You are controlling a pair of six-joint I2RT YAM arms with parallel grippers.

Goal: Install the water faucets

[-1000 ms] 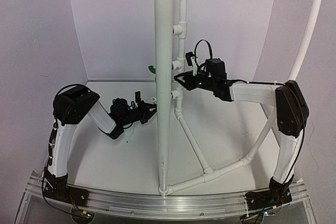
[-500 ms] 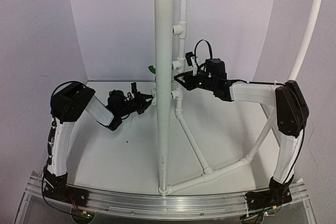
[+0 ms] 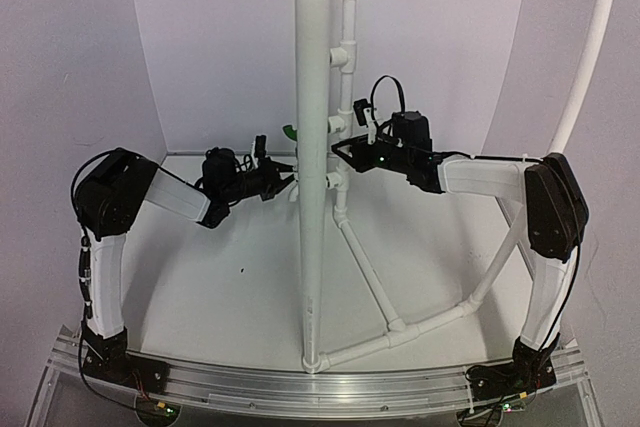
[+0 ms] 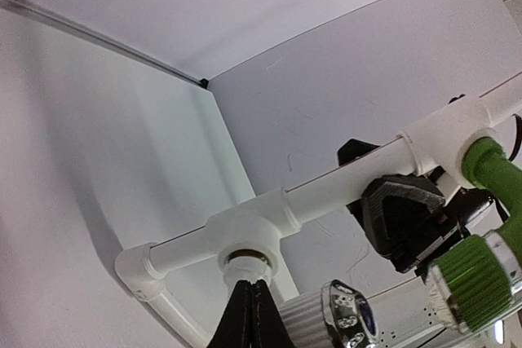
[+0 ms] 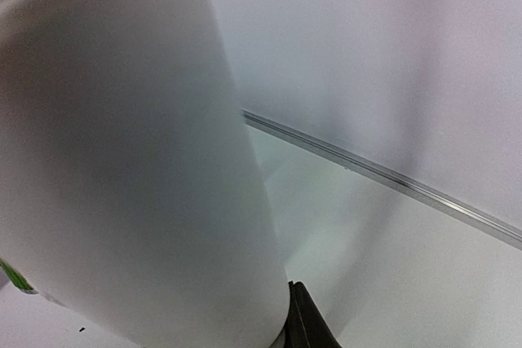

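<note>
The left gripper (image 4: 249, 297), clenched shut, points straight at the tee outlet (image 4: 249, 230), with the white faucet (image 4: 326, 317) lying crosswise just below that outlet.

The green faucet (image 4: 488, 170) has a ribbed green knob. The pipes (image 3: 312, 147) and tee (image 4: 249, 230) are white, its opening ringed brownish, perhaps brass. The left arm (image 3: 180, 197) and right arm (image 3: 480, 177) are white with black joints.

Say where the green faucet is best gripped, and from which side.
Probably the ribbed knob of the green faucet: its ridges give purchase, while the smooth stem is seated in the tee. Come from the left arm's side, where it juts clear of the thick pipe.
</note>
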